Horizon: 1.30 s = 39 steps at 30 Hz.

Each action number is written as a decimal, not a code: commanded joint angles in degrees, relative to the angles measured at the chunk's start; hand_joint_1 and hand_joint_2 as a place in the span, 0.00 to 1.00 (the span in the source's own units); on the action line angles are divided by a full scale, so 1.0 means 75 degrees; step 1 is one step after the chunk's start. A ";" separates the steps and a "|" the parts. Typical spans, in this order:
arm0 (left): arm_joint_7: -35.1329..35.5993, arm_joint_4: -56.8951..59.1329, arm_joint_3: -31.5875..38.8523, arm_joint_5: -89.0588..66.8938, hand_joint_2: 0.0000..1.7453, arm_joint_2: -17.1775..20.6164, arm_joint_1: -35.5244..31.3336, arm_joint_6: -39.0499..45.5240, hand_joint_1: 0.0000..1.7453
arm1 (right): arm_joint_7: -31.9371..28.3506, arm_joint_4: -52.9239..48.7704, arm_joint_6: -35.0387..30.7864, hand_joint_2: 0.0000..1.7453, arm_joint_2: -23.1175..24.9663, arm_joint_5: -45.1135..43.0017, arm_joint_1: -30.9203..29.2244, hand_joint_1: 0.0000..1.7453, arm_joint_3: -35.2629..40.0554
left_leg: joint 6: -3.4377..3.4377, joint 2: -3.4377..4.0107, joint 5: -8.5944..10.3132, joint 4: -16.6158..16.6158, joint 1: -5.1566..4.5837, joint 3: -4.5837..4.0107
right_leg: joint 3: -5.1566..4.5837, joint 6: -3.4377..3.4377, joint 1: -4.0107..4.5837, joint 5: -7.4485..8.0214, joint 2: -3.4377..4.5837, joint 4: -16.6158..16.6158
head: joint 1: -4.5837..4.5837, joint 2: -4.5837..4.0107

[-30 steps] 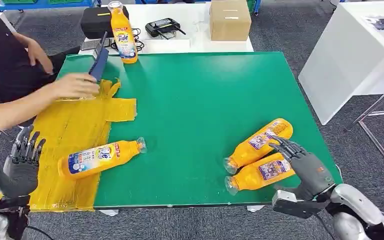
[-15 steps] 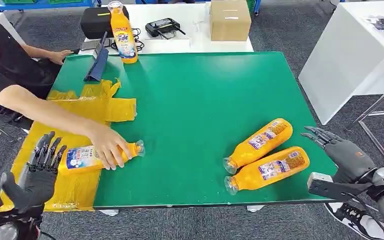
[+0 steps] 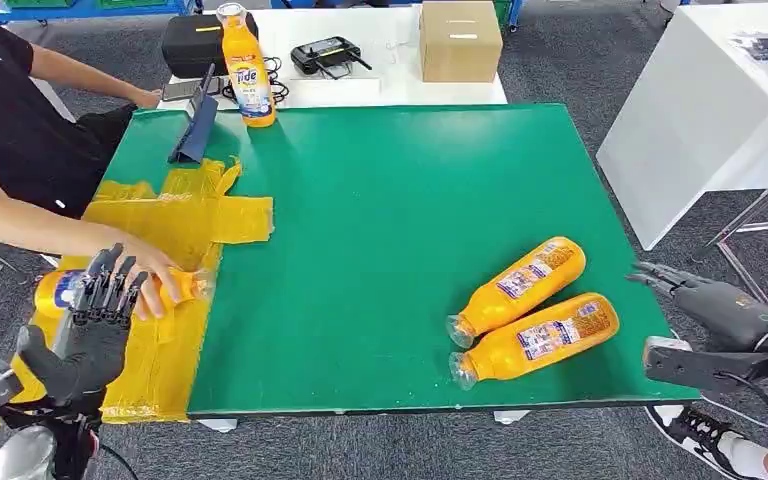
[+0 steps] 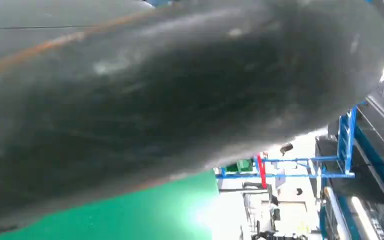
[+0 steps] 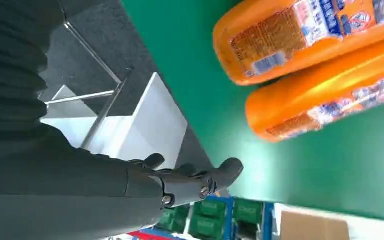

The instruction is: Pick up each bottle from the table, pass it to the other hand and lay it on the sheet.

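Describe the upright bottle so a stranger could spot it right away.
Look at the far edge of the green table, near its left corner. The orange detergent bottle stands there beside a black case, the one bottle upright; the others lie flat.

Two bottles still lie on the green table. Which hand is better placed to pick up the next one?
Probably the right hand: it hovers open just off the table edge beside the two lying bottles. The left hand is at the yellow sheet, far across.
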 commanded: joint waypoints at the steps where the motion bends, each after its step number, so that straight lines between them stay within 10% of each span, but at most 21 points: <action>1: -0.0036 0.0583 -0.0463 0.0013 0.00 0.0106 -0.0213 0.0026 0.00 | 0.0078 0.1317 -0.0258 1.00 0.0424 0.0035 -0.0968 0.00 0.1892 | 0.0000 -0.0005 -0.0001 -0.0018 0.0008 0.0026 | 0.0025 -0.0003 0.0006 0.0001 0.0015 -0.0018 | 0.0000 0.0000; 22: -0.0096 0.0545 -0.0322 -0.0054 0.00 -0.0105 -0.0038 -0.0084 0.00 | -0.0077 0.3791 -0.1391 1.00 0.2499 0.1543 -0.1877 0.00 0.3215 | -0.0001 0.0016 -0.0001 -0.0018 0.0011 0.0021 | 0.0019 -0.0004 0.0006 0.0008 0.0035 -0.0016 | 0.0003 0.0000; 39: -0.0058 0.0654 -0.0251 0.0003 0.00 -0.0213 0.0002 -0.0216 0.00 | -0.0048 0.4015 -0.0710 1.00 0.2394 0.1461 -0.2042 0.00 0.4101 | 0.0002 -0.0007 0.0001 -0.0020 0.0009 0.0028 | 0.0029 -0.0004 0.0006 0.0001 0.0019 -0.0015 | 0.0003 0.0000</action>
